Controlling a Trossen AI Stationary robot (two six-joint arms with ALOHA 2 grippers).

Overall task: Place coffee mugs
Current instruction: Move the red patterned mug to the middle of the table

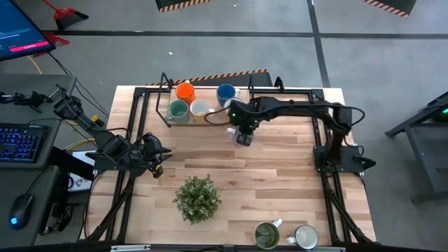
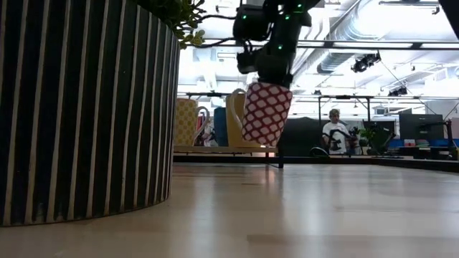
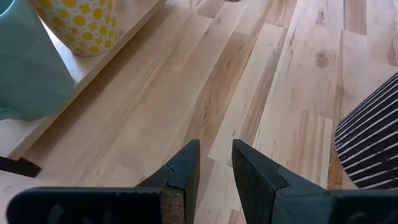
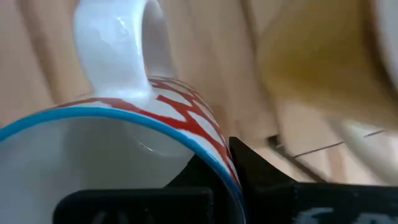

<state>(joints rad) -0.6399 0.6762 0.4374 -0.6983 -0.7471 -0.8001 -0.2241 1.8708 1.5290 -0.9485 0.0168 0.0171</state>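
My right gripper (image 1: 242,135) hangs over the table's far middle, shut on a white mug with a red pattern and a blue rim (image 2: 267,111). Behind it, orange (image 1: 185,91), blue (image 1: 225,93), teal (image 1: 178,110) and white (image 1: 200,109) mugs stand on their bases on a low wooden board. An olive-green mug (image 1: 266,235) and a white one (image 1: 305,237) stand at the near edge. My left gripper (image 1: 155,155) waits at the left, open, with nothing between its fingers (image 3: 186,168). Its wrist view shows the teal mug (image 3: 25,68) and a yellow-dotted mug (image 3: 81,25). My right gripper holds the patterned mug by its rim wall (image 4: 219,163), one finger inside the mug and one (image 4: 264,177) outside, to one side of the white handle (image 4: 118,43). The fingers come from above, pointing down. The mug hangs mouth up, slightly tilted, clear of the table.
A bushy plant (image 1: 198,198) in a striped pot (image 2: 86,107) stands at the near middle. Black frame rails (image 1: 133,133) run along the table's left, right and far sides. Bare wood lies between the plant and the far board. A person (image 2: 333,132) sits in the room beyond.
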